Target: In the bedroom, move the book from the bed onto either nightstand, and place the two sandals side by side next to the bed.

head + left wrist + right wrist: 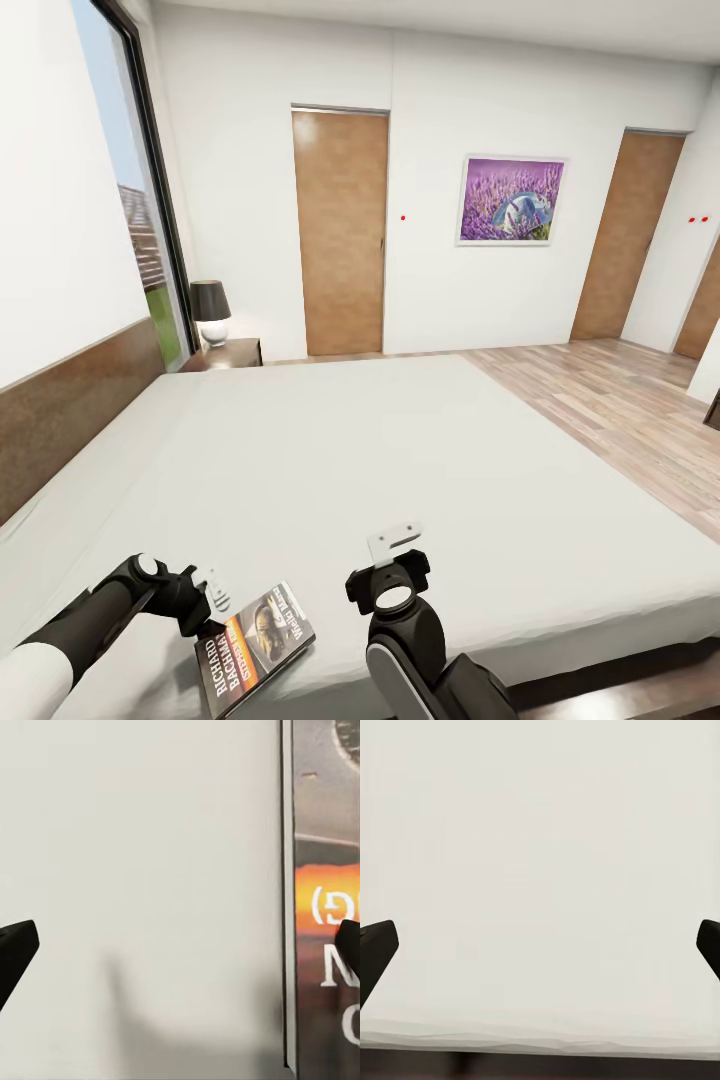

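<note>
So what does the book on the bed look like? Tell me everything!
The book is a thin paperback lying flat, cover up, on the pale bed near its front edge. The cover is dark with a face photo, an orange band and white letters reading RICHARD BACHMAN. It sits slanted, not square to the bed's edge. The left gripper hangs open right beside its edge; whether it touches the book is hard to tell.

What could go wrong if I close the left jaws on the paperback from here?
1. In the left wrist view only one fingertip overlaps the dark orange-banded Richard Bachman paperback; the other sits over bare pale grey mattress, so closing may just push the book.
2. It lies flat near the bed's front edge, and a nudge could slide it off.
3. The dark-brown nightstand with the black-shaded lamp stands across the bed, a long carry.
</note>
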You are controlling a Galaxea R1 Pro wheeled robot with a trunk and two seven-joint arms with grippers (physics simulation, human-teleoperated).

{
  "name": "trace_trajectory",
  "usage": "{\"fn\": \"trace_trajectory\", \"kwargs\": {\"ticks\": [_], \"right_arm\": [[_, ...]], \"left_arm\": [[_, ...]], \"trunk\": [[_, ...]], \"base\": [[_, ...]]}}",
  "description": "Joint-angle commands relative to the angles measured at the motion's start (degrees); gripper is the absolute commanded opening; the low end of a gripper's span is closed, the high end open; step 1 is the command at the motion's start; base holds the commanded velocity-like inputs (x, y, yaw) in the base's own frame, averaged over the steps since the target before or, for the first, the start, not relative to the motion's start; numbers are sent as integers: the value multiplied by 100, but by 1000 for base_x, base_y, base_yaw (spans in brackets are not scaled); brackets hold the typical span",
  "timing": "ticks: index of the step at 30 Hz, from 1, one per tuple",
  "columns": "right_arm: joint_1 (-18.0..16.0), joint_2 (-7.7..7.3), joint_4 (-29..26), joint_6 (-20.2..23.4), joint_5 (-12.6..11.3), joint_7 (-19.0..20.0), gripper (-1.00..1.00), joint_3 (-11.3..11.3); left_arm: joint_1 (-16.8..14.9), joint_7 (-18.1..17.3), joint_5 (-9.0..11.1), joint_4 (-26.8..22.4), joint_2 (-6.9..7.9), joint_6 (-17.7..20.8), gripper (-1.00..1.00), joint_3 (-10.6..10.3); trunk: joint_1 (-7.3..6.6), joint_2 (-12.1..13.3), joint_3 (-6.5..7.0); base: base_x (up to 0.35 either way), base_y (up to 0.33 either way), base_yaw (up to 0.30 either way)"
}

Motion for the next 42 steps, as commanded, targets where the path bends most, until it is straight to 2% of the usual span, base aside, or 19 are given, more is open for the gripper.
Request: {"fn": "trace_trajectory", "kwargs": {"ticks": [1, 42], "right_arm": [[-7, 0, -5, 22, -52, -59, 100, 8], [-7, -1, -7, 22, -45, -59, 100, 8]], "left_arm": [[2, -28, -38, 82, 6, 54, 100, -28], [8, -93, -34, 55, 12, 46, 100, -46]], "trunk": [[0, -2, -8], [0, -2, -8]], "base": [[0, 0, 0], [0, 0, 0]]}}
